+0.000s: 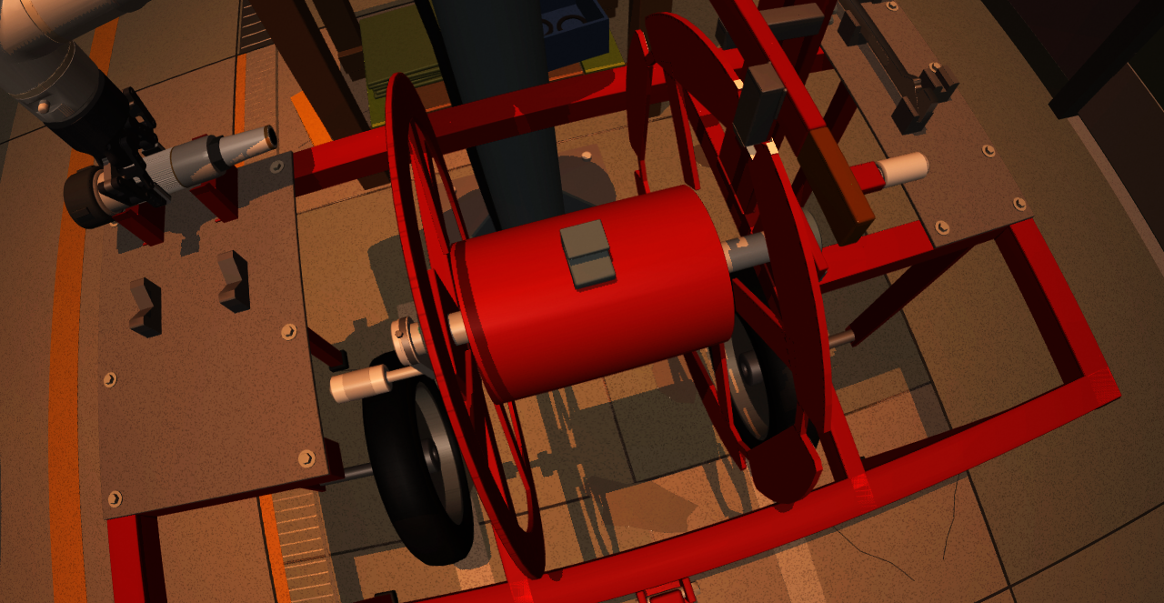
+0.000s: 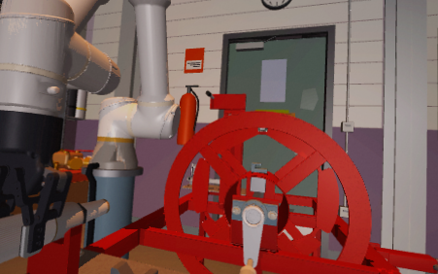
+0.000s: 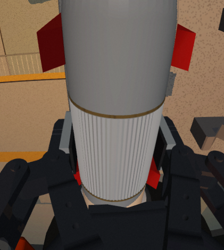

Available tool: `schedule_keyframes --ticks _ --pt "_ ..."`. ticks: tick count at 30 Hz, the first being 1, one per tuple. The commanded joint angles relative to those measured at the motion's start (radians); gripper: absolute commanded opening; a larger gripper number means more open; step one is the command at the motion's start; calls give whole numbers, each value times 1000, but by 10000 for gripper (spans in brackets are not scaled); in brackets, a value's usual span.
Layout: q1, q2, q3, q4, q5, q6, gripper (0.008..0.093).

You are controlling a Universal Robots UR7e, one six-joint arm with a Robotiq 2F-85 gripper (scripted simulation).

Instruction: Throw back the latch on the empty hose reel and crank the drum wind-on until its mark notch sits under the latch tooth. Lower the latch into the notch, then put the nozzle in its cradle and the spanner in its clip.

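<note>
The grey nozzle lies across the red cradle posts at the far left corner of the left plate. My gripper is clamped on the nozzle's ribbed grip there, with the tip pointing toward the reel. The red drum sits mid-frame between two spoked flanges. The dark latch lies down against the rim of the right flange. The spanner lies on the far right plate. The crank handle sticks out on the near left side.
Behind the reel stands the arm's dark pedestal, with a blue bin beyond it. Two small dark blocks stand on the left plate. The red frame rings the reel. A black wheel sits below the crank.
</note>
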Motion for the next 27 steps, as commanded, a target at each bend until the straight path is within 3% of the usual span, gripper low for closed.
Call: schedule_keyframes --ticks 1,27 --pt "0 0 0 0 0 0 150" --pt "0 0 0 0 0 0 670"
